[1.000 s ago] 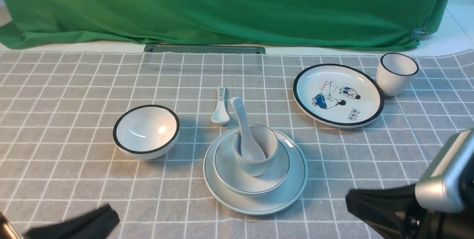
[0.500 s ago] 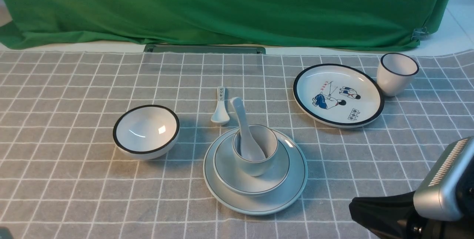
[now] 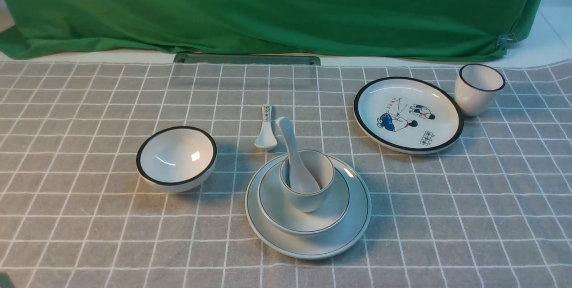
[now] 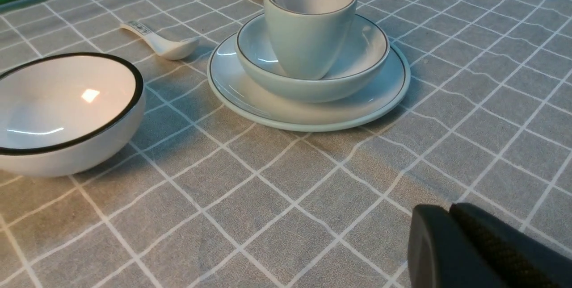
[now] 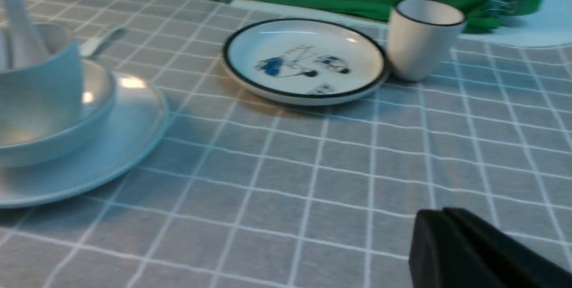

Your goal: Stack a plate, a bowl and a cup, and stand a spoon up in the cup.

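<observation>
Beyond the left claw (image 4: 449,210), the cup (image 4: 310,33).

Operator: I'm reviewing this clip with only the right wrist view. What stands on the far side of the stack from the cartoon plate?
Observer: A black-rimmed bowl, to the left of the stacked plate in the front view.

Operator: Mine cuts off the spoon leaning in the cup. Where does its handle end?

Observer: The spoon rises above the cup, its tip pointing away from the robot and slightly left.

Operator: And the left gripper?

Observer: Shut, with nothing between its fingertips.
</observation>
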Controlling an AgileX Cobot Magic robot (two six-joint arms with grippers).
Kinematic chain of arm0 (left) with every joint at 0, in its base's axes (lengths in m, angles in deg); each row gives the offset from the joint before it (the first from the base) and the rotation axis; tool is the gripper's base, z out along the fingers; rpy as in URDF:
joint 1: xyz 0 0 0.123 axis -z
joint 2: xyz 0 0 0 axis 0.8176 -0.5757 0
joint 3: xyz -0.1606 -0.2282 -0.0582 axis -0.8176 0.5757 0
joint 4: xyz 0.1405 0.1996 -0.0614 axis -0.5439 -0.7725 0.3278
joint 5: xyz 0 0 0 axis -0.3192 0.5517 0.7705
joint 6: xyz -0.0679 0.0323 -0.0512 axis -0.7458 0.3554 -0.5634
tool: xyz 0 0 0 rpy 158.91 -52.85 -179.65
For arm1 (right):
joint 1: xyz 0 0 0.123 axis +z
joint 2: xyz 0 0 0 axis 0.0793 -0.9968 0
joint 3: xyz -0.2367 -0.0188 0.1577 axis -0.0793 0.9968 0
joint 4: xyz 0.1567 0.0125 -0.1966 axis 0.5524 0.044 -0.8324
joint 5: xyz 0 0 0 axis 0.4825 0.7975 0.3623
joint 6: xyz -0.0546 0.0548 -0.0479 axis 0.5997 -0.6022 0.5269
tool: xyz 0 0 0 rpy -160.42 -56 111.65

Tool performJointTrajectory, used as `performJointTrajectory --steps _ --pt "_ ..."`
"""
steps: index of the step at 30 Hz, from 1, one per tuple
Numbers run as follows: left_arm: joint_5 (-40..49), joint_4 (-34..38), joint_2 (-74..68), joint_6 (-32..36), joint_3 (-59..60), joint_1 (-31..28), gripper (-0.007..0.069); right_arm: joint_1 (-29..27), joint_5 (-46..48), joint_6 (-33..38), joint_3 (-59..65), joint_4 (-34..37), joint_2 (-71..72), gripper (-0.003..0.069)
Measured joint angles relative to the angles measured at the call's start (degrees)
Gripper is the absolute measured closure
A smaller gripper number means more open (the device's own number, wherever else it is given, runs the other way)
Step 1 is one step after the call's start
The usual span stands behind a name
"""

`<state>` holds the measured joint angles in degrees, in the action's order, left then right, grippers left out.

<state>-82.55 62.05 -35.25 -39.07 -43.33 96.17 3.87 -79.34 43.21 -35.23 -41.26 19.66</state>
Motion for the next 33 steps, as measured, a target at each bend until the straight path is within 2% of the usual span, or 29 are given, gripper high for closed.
performJointTrajectory --steps 6,20,33 --pt "-0.15 -0.05 0.0 -0.15 0.0 0.0 0.0613 -5.17 8.46 0.69 0.05 -0.04 5.94 0.0643" --pt "-0.15 -0.05 0.0 -0.15 0.0 0.0 0.0613 -5.4 9.51 1.88 0.05 -0.04 6.06 0.0637" --pt "-0.15 -0.05 0.0 -0.15 0.0 0.0 0.0612 -5.4 9.51 1.88 0.05 0.02 6.06 0.0592"
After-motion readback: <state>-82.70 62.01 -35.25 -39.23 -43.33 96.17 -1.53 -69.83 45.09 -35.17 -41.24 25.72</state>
